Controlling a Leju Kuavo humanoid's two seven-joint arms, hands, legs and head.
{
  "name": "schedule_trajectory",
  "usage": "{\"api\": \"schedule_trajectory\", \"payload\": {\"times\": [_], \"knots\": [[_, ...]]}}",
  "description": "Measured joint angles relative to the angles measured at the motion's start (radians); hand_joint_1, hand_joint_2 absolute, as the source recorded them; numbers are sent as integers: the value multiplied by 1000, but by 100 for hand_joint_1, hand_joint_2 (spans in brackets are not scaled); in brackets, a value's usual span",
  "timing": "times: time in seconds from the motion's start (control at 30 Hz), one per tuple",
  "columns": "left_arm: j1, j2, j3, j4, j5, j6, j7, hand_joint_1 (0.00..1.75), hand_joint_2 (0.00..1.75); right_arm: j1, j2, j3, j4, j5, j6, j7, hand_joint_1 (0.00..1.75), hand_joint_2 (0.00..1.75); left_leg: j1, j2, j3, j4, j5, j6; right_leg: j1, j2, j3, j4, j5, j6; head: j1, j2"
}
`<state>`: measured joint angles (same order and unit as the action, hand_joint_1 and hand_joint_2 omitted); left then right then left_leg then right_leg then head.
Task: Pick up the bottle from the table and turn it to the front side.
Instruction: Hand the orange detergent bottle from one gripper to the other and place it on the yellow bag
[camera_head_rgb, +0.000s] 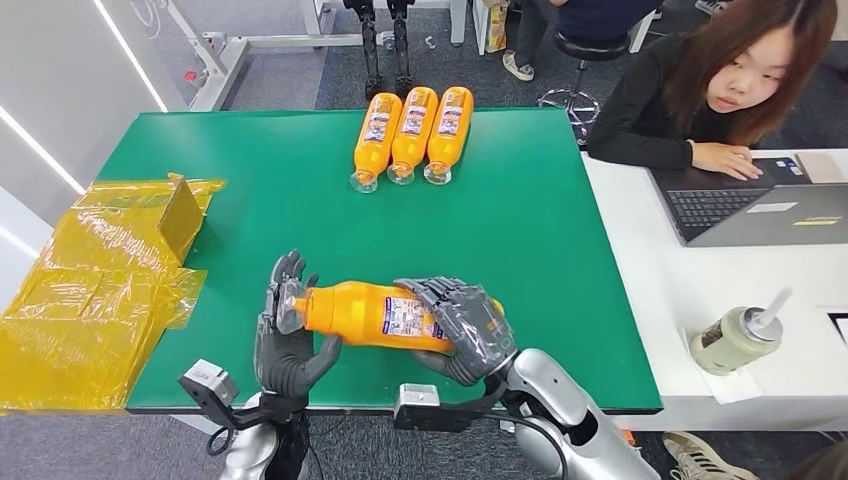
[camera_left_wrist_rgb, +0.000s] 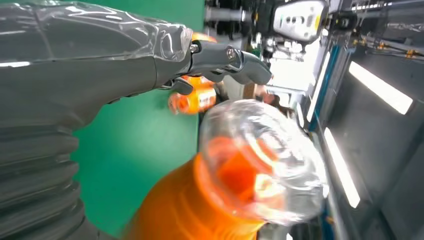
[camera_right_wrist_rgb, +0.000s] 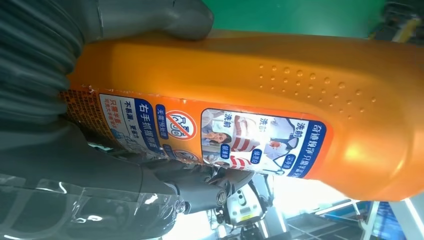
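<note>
An orange bottle (camera_head_rgb: 370, 315) with a clear cap and a blue-and-white label lies on its side just above the near part of the green table (camera_head_rgb: 560, 230), held in my right hand alone. My right hand (camera_head_rgb: 465, 325) wraps around its base end, fingers over the label. My left hand (camera_head_rgb: 288, 345) is open near the cap end, fingers up behind the cap and thumb under the neck. In the left wrist view the clear cap (camera_left_wrist_rgb: 260, 155) sits close beside my left hand (camera_left_wrist_rgb: 75, 75). The right wrist view has the bottle's label (camera_right_wrist_rgb: 240, 135) facing the camera beside my right hand (camera_right_wrist_rgb: 50, 165).
Three more orange bottles (camera_head_rgb: 412, 135) lie side by side at the table's far edge. A yellow plastic-wrapped box (camera_head_rgb: 100, 280) sits at the left edge. On a white desk to the right, a person works at a laptop (camera_head_rgb: 760, 205), and a cup with a straw (camera_head_rgb: 735, 340) stands nearer.
</note>
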<state>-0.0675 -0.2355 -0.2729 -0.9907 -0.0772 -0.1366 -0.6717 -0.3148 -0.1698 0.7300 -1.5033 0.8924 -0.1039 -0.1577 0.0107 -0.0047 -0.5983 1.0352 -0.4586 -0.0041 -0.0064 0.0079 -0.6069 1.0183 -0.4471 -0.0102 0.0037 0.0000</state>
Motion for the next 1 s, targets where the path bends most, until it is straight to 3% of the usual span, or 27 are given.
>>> {"api": "schedule_trajectory", "payload": {"times": [0.27,0.57,1.0], "knots": [[16,-18,-2,-10,125,-134,34,0,175,33,62,-14,-23,1,8,-10,175,175,0,0,0,0,-1,0,0,0,0,-1,0,0,0,0],[72,-3,-32,-117,313,-236,105,0,175,75,94,-14,10,-72,-13,-96,175,175,0,0,-1,0,-1,0,0,1,-1,-1,0,0,0,0],[101,30,-47,-208,421,-269,146,0,175,54,151,9,133,-135,11,-136,175,175,0,0,-1,0,0,0,0,0,-1,0,0,0,0,0]]}}
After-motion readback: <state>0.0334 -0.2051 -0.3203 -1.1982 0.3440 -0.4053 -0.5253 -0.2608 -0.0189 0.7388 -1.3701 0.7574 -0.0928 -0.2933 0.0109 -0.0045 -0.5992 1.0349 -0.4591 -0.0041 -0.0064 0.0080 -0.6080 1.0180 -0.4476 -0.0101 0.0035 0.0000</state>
